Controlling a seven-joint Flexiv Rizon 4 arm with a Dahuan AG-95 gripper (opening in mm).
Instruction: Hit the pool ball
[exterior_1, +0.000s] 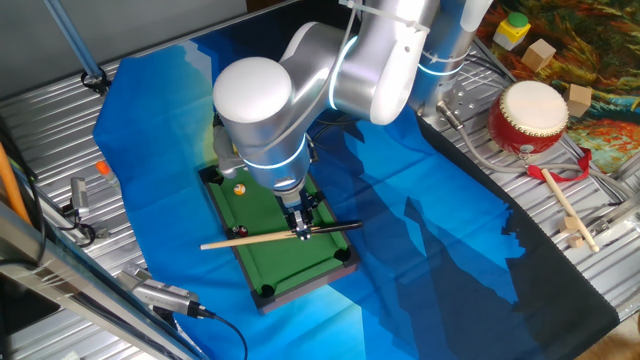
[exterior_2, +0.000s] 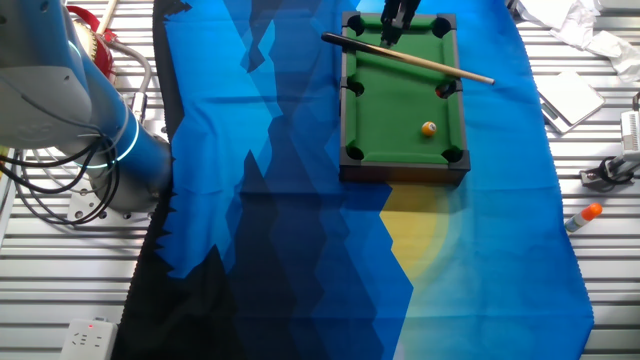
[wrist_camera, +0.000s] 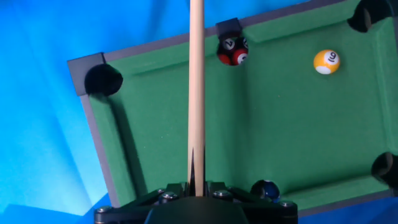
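A small green pool table lies on a blue cloth. The orange-yellow pool ball rests on the felt near the far end; it also shows in the other fixed view and in the hand view. My gripper is shut on the wooden cue stick, which lies level across the table. In the hand view the cue stick runs straight up from the jaws, well left of the pool ball. A red ball and a dark ball sit at a side pocket.
A dark blue ball sits at the table's near rail by the gripper. A red drum, wooden blocks and a mallet lie at the right. Cables and tools lie at the left. An orange-capped marker lies off the cloth.
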